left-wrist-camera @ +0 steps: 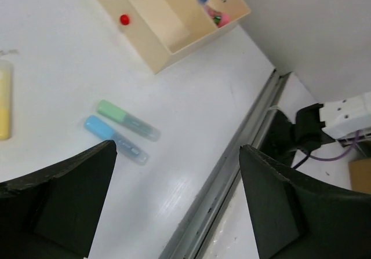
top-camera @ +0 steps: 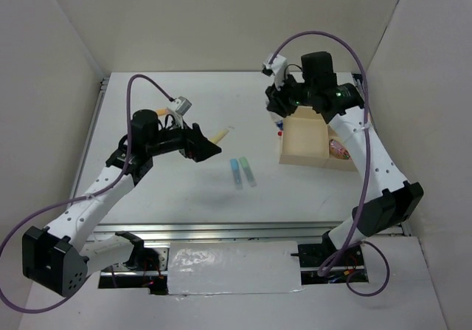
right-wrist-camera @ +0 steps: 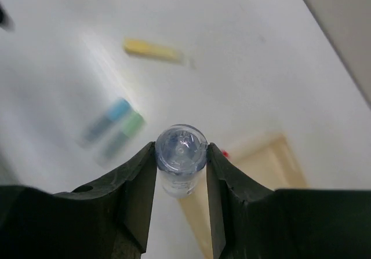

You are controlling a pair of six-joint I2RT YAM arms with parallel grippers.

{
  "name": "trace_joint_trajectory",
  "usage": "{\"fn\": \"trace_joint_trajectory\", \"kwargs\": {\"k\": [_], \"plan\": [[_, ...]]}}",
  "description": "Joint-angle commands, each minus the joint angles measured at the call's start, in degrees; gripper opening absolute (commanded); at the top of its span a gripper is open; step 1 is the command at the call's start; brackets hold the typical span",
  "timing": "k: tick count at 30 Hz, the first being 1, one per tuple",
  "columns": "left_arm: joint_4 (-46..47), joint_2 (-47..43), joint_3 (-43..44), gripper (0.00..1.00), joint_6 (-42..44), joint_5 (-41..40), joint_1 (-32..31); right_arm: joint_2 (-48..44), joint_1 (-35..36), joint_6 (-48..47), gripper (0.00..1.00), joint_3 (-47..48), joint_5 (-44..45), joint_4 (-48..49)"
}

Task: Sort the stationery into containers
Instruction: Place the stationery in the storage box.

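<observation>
No text, label, brand, number or sign can be read in any view. The barrels of the light blue stick and light green stick are too small to tell any print; faint marks on the cap of the blue-and-white stick are blurred.

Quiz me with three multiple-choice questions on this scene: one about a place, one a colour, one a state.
1. The light blue stick and light green stick lie: A. stacked crosswise; B. far apart; C. side by side on the table.
2. The lone stick beside the left gripper is: A. yellow; B. black; C. purple.
3. The right gripper is: A. wide open, empty; B. shut on a clear-capped stick; C. lying flat on the table.

Answers: 1 C, they lie parallel and close together; 2 A, its body shows yellow; 3 B, both fingers press the cap.
</observation>
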Motion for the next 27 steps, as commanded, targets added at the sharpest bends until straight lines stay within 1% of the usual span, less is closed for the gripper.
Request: {"fn": "trace_joint_trajectory", "kwargs": {"k": [1, 2, 3, 4, 5, 7, 8, 9, 10, 12, 17, 22, 24, 27], "plan": [[-4.74, -1.58, 2.22, 0.99, 7.16, -5.28, 0.01, 1.27, -7.3, -30.69, 0.0, -0.37, 17.8, -15.0], [-5.62, -0.97, 2.57, 0.99, 7.51, -6.68, 0.1, 1.89, -9.43, -32.81, 0.0, -0.72, 19.66, -14.57], [-6.5, -0.71, 3.01, 0.99, 8.65, -7.39, 0.1, 2.68, -11.8, -36.83, 0.0, -0.89, 21.07, -14.39], [-7.47, -0.44, 3.1, 0.99, 8.92, -7.92, 0.01, 4.26, -15.57, -38.61, 0.0, -0.81, 22.92, -14.39], [-7.56, -0.35, 2.92, 0.99, 9.18, -8.1, 0.01, 5.05, -17.17, -39.68, 0.0, -0.9, 23.8, -13.26], [-7.74, -0.53, 2.83, 0.99, 9.45, -8.62, 0.18, 6.37, -20.94, -42.4, 0.0, -1.33, 25.21, -8.78], [-7.83, -0.44, 2.66, 0.99, 9.45, -8.8, 0.1, 6.55, -21.32, -43.28, 0.0, -2.38, 25.83, -7.2], [-8.09, -0.35, 2.75, 0.99, 9.8, -9.15, 0.18, 6.82, -21.32, -44.94, 0.0, -3.17, 26.62, -3.62], [-8.79, -0.18, 2.83, 0.99, 10.06, -9.41, 0.1, 7.17, -23.76, -46.01, 0.0, -4.05, 27.5, -1.75], [-9.41, -0.09, 2.75, 0.99, 10.68, -10.46, 0.18, 8.22, -25.0, -49.07, 0.0, -6.86, 30.39, 2.54], [-9.94, 0.53, 2.66, 0.99, 10.94, -11.43, 0.19, 13.13, -26.85, -51.73, 0.0, -6.17, 29.88, 6.78], [-10.55, 0.88, 2.66, 0.99, 11.56, -12.14, 0.36, 16.75, -27.73, -55.67, 0.02, -5.03, 29.61, 8.64], [-10.99, 1.4, 2.75, 0.99, 11.73, -12.32, 0.54, 18.77, -27.56, -56.03, 0.04, -3.46, 30.05, 7.94], [-11.17, 1.93, 2.66, 0.99, 11.91, -12.49, 0.89, 21.67, -27.65, -55.08, 0.03, -0.39, 29.09, 6.88]]}}
